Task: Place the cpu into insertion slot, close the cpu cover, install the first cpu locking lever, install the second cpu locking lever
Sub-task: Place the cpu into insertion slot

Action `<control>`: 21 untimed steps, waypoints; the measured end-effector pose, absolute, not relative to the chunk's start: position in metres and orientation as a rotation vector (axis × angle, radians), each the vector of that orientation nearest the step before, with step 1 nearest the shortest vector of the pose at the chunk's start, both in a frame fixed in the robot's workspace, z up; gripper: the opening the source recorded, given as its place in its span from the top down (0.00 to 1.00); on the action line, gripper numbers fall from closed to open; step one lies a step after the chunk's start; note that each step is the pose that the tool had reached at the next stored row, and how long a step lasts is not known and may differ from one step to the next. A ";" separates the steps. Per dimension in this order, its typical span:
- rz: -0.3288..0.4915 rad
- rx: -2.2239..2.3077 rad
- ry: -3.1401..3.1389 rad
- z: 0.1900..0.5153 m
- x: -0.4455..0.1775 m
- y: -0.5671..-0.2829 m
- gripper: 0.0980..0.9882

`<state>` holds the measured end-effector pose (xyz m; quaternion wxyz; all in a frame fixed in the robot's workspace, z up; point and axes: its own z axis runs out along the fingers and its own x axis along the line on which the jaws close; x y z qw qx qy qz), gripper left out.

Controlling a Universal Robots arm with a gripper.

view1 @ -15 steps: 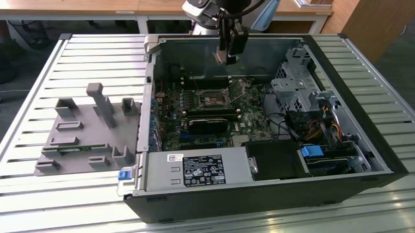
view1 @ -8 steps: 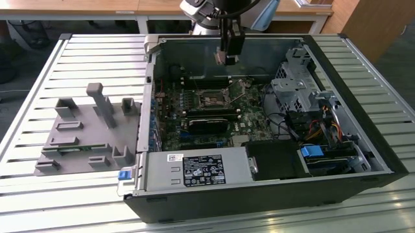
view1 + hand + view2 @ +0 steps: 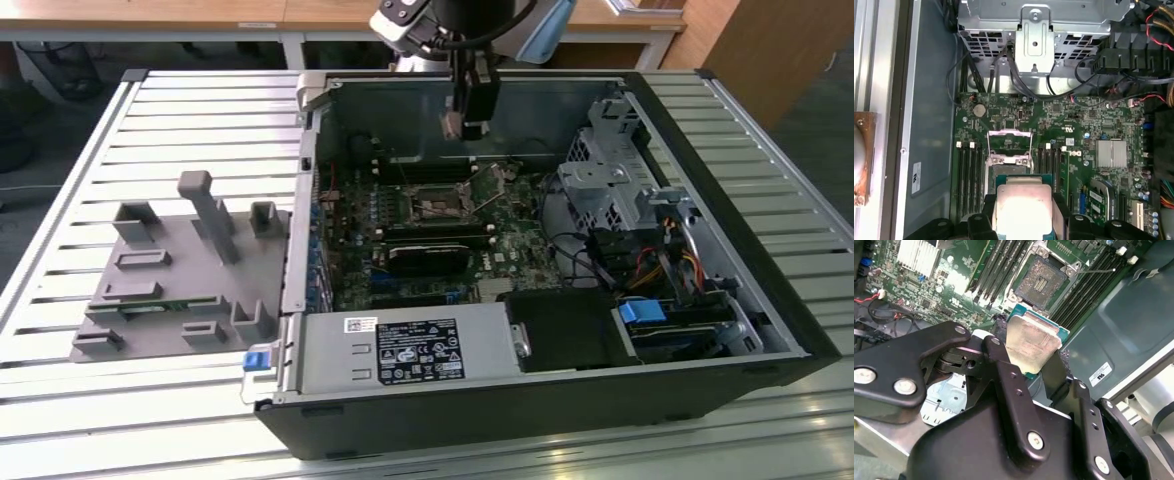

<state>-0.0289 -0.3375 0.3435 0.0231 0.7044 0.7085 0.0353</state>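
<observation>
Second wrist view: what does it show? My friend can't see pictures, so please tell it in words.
The black tool grips the cpu, a small silvery square chip, by its edges. Past the chip lies the dark, uncovered insertion slot on a green circuit board, with long black memory slots on both sides of it.

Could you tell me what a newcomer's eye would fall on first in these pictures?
The open computer case, lying on the slatted table in the exterior view, draws the eye first. In the second wrist view, the gripper holds the cpu above the motherboard, with the open insertion slot just beyond it.
</observation>
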 end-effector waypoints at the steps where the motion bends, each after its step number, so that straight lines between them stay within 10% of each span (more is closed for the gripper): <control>1: 0.110 2.180 2.195 0.342 -0.029 -0.337 0.52; 21: 0.109 2.155 2.223 0.312 -0.030 -0.335 0.52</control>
